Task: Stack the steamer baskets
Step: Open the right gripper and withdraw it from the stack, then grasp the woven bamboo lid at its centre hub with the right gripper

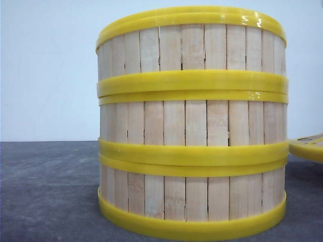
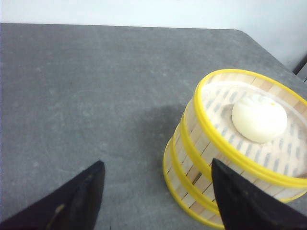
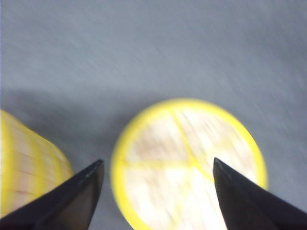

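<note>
The grey table [image 1: 45, 191] carries everything, and the largest thing on it is the stack of steamer baskets [image 1: 192, 126]: three of them sit one on top of another, walls lined up, filling the middle of the front view. From the left wrist view the top basket is uncovered and a white bun [image 2: 259, 118] rests on its slatted floor. Just beside the stack, on its right in the front view, the flat yellow-rimmed lid [image 3: 189, 165] lies on the table, apart from the baskets; the right wrist view of it is blurred. The left gripper [image 2: 156, 196] hangs with its jaws spread wide and nothing between them, one dark finger close against the side of the stack. The right gripper [image 3: 156, 194] is likewise spread wide above the lid, gripping nothing
</note>
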Controlling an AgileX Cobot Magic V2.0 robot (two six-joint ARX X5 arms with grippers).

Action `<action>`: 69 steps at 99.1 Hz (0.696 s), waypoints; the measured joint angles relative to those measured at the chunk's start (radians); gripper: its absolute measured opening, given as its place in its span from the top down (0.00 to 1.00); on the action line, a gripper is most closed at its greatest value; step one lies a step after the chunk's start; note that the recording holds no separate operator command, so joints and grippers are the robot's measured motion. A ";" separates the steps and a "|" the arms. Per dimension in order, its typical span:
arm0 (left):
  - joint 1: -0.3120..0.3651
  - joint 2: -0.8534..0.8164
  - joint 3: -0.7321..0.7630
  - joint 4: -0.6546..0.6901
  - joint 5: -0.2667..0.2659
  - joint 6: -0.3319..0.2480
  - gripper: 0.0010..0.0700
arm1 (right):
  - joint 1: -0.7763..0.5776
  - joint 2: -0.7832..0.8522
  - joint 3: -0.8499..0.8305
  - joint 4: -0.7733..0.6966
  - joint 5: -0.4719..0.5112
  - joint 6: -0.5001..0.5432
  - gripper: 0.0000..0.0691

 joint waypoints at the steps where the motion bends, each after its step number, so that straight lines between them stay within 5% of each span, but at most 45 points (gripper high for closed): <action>1: 0.000 0.000 0.000 -0.002 0.000 0.000 0.40 | -0.011 0.005 0.000 -0.006 -0.002 0.000 0.36; 23: -0.002 0.000 0.000 -0.015 0.000 0.000 0.40 | -0.190 0.145 0.000 -0.058 -0.074 0.000 0.44; 69: -0.008 0.000 0.000 -0.016 0.000 0.000 0.40 | -0.221 0.451 0.000 -0.004 -0.106 0.002 0.52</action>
